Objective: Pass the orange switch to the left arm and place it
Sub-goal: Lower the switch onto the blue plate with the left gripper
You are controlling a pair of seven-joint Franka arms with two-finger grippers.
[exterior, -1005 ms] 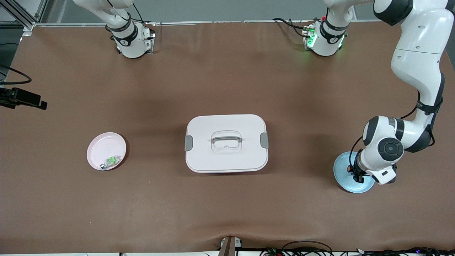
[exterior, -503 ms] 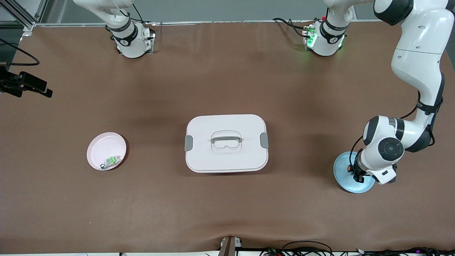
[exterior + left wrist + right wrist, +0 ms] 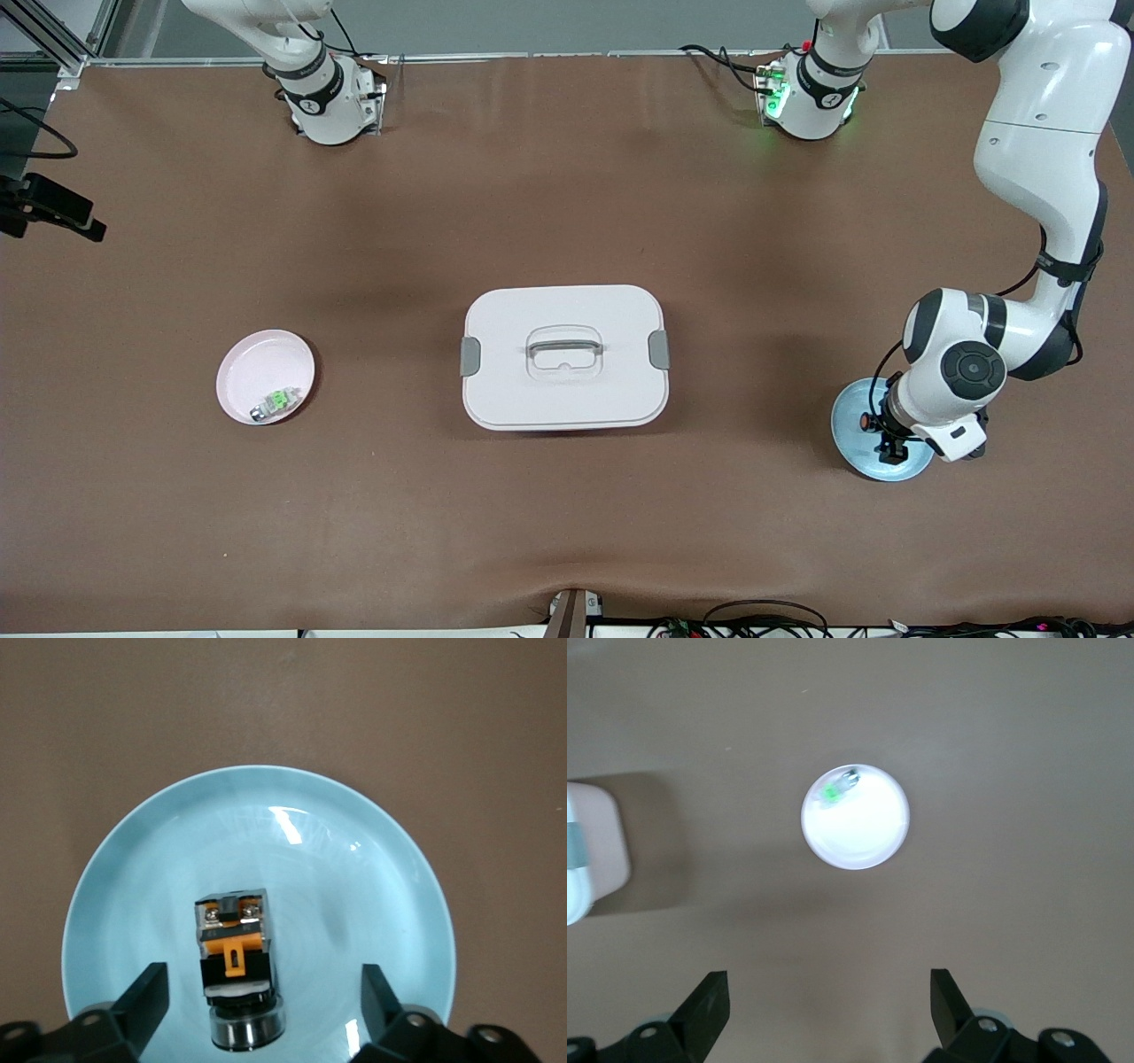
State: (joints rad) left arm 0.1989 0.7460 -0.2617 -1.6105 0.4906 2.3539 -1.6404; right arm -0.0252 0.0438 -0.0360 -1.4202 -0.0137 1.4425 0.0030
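The orange switch (image 3: 235, 970), black with orange parts and a round silver end, lies on a light blue plate (image 3: 372, 886) at the left arm's end of the table. My left gripper (image 3: 261, 985) hangs low over that plate (image 3: 849, 441), open, its fingers standing well apart on either side of the switch (image 3: 865, 424) without touching it. The white box (image 3: 564, 357) sits in the middle of the table. My right gripper (image 3: 830, 997) is open and empty, high over the right arm's end of the table; its black hand (image 3: 58, 213) shows at the edge of the front view.
A pink plate (image 3: 257, 372) with a small green-and-silver component (image 3: 276, 401) lies toward the right arm's end, level with the box. The right wrist view shows this plate (image 3: 864, 828) from high up and a corner of the box (image 3: 585, 850). Cables run along the table's nearest edge.
My left gripper has opened over the blue plate and the switch now lies free between its fingers. The right hand has shifted a little at the edge of the front view.
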